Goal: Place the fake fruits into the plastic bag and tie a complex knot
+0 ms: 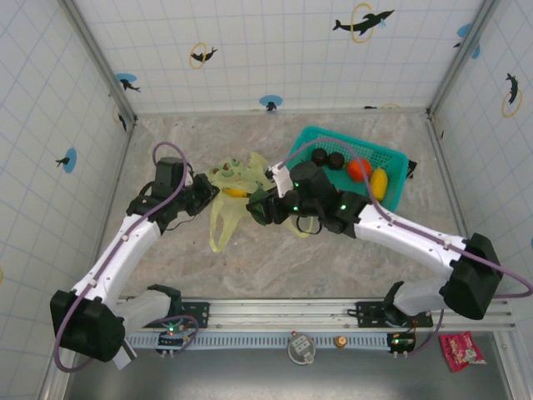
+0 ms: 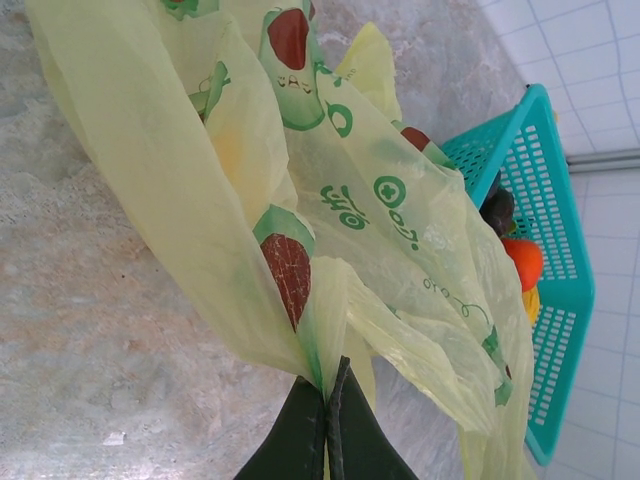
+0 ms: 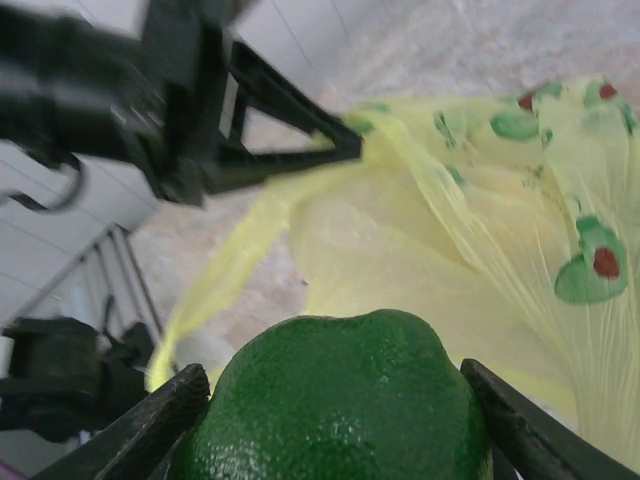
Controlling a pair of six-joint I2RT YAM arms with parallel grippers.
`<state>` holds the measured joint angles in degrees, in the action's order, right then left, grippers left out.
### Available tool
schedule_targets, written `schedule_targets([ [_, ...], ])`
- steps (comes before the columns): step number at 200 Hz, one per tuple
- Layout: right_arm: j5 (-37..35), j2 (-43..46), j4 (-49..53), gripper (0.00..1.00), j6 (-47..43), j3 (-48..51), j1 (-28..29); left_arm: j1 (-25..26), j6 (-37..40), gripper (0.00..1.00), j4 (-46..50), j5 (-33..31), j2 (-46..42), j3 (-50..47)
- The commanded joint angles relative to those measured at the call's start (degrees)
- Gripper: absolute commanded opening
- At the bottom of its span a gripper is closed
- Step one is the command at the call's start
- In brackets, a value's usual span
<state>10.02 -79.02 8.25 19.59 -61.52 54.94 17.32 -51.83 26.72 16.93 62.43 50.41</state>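
The left pincer (image 2: 329, 388) is pressed together on a fold of the plastic bag (image 2: 400, 220). The film fans out and away from its tips, and the top view shows that edge lifted off the table. The right pincer (image 3: 338, 442) is spread around a green fruit (image 3: 335, 385), one finger on each side of it, so the fruit fills the gap between them. Just ahead of this pincer lies the bag's open yellow-green film, and beyond that film stand the left pincer's closed fingers.

Behind the right pincer, close to its wrist, sits the teal basket (image 1: 366, 147). It holds dark brown fruits (image 1: 336, 160), an orange fruit (image 1: 359, 169) and a yellow fruit (image 1: 379, 182). Between the two pincers a yellow shape (image 1: 236, 192) shows at the bag, perhaps a fruit already inside, though the pictures do not settle that.

The task looks to be in its early loading stage. One fruit is about to go in, and several wait in the basket. The bag's handles hang loose, one trailing toward the arms' bases, so no knot has been started. The rest of the filling and all of the tying remain.
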Motion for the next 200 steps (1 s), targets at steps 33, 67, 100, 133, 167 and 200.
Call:
schedule_targets([
  [33,-13.21,-9.51,5.68,0.54,-3.93,-2.06,3.68,0.6,3.07,0.0,1.11,-1.55,-1.19,0.96],
  [67,-24.89,-15.72,10.65,0.52,-2.63,-7.78,2.53,0.83,6.07,0.0,1.36,-2.06,-1.83,-0.01],
  [100,-29.42,-18.32,10.41,0.51,-2.03,-12.6,0.59,1.16,10.51,0.0,3.6,-3.49,-2.02,-0.33],
  [133,-30.84,-22.92,12.09,0.53,-2.15,-20.14,-0.25,1.14,12.56,0.0,5.54,-1.99,-0.49,0.35],
  [167,-30.81,-30.08,10.53,0.53,0.06,-26.94,0.08,1.2,10.21,0.0,0.96,6.14,0.0,-1.02],
  [200,-31.06,-35.45,5.62,0.53,5.54,-29.65,0.43,1.14,10.24,0.0,0.23,6.53,0.64,-0.52],
])
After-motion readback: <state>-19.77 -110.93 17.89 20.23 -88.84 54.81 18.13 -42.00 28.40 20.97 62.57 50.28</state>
